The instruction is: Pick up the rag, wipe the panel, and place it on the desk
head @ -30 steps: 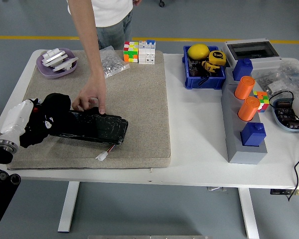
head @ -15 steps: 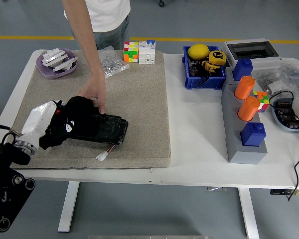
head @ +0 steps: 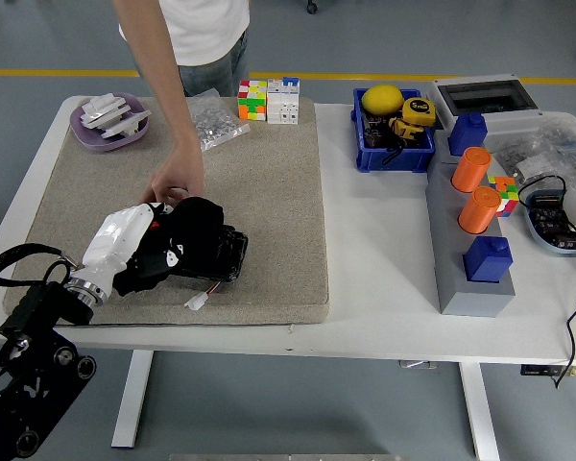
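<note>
Left hand [head: 134, 245] gripping black rag [head: 178, 245], covering most of panel [head: 226, 259]; fingers buried, person's hand [head: 176, 182] steadying far edge.

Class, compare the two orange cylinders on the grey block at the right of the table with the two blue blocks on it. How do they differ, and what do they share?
The orange cylinders are round and stand upright; the blue blocks are boxy and sit upright. The cylinders occupy the middle of the grey block, next to each other; the blue blocks stand at its two ends, one far, one near. All four rest in a row on the same grey block.
</note>
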You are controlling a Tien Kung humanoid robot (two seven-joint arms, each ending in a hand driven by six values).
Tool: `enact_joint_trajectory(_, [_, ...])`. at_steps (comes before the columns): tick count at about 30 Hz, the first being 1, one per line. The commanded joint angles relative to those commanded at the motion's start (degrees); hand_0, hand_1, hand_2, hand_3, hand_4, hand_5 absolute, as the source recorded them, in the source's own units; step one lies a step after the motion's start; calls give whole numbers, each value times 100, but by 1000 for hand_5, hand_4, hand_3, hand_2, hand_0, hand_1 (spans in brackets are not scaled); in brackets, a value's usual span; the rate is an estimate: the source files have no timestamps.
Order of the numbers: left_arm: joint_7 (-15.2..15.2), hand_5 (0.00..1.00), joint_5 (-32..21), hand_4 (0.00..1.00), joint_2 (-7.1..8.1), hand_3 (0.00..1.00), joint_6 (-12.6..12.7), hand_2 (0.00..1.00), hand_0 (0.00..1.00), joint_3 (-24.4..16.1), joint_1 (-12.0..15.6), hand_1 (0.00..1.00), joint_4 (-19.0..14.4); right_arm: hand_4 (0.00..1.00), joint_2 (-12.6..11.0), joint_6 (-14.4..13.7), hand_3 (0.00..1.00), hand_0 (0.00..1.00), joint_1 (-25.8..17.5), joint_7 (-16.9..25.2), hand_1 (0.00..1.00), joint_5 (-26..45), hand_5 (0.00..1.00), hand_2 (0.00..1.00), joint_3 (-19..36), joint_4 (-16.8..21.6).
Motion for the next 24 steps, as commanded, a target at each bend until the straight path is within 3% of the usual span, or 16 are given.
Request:
enact_joint_trajectory(11, [61, 2, -11, 15, -52, 439, 25, 556, 262, 564, -111, 204, -242, 921, 7, -26, 549, 507, -43, -47, 557, 303, 401, 643, -321, 0])
enact_joint_trajectory(24, [94, 2, 46, 7, -113, 439, 108, 556, 260, 509, -89, 205, -189, 925, 11, -30, 550, 509, -97, -74, 557, 491, 404, 645, -550, 0])
